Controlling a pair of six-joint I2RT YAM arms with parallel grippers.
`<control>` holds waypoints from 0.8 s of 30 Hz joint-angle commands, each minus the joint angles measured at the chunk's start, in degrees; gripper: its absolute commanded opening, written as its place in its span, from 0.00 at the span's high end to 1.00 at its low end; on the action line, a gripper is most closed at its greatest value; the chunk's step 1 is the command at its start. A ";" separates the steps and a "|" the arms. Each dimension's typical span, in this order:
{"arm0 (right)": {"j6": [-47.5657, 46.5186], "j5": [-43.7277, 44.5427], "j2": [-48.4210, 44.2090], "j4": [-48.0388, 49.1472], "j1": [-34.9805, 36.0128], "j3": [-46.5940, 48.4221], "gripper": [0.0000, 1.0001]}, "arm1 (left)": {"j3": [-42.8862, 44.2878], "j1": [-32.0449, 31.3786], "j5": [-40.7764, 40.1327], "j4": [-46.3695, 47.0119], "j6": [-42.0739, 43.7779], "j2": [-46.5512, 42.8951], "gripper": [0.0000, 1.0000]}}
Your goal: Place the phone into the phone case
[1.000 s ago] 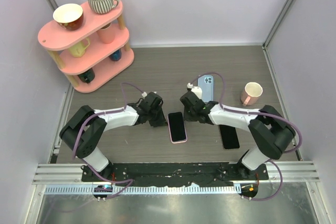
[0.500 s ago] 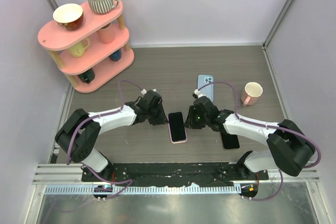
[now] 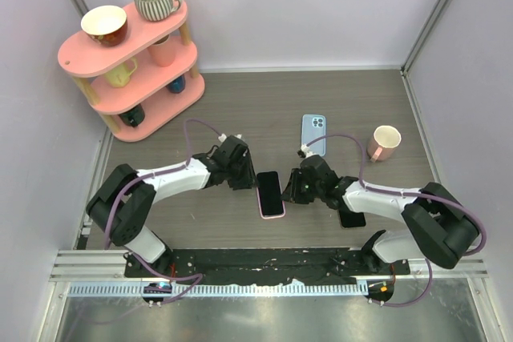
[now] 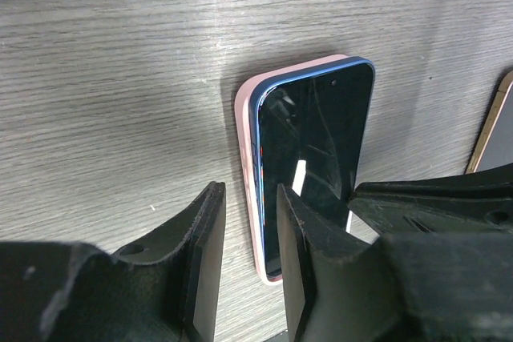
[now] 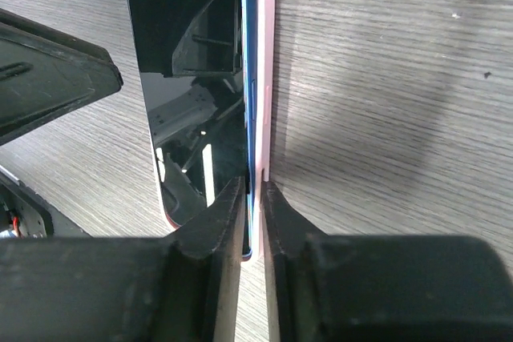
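Dark-screened, blue-edged phone lies face up in the pink phone case on the grey wood-grain tabletop, between both arms. The blue edge stands proud of the pink rim, so I judge the seating step unfinished. Left end effector: narrow gap, empty, just beside the case's left rim. Right end effector: almost closed at the right edge; cannot tell whether it pinches. Next move calls for pressing the edges down evenly with the case braced.

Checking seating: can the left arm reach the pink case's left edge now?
Likely yes: the left gripper hangs right at that edge of the pink phone case, nothing between them; the right gripper is at the opposite edge.
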 commanded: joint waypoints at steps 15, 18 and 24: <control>-5.95 0.59 -2.16 -4.87 0.43 4.77 0.40 | 1.78 -0.32 5.51 5.14 2.37 6.57 0.61; -7.19 0.41 -1.19 -4.09 0.43 5.57 0.38 | 1.96 -0.32 3.58 2.85 2.28 7.10 0.64; -8.25 -1.34 1.19 -3.20 0.43 6.36 0.38 | 0.03 0.21 7.96 5.39 0.71 8.59 0.77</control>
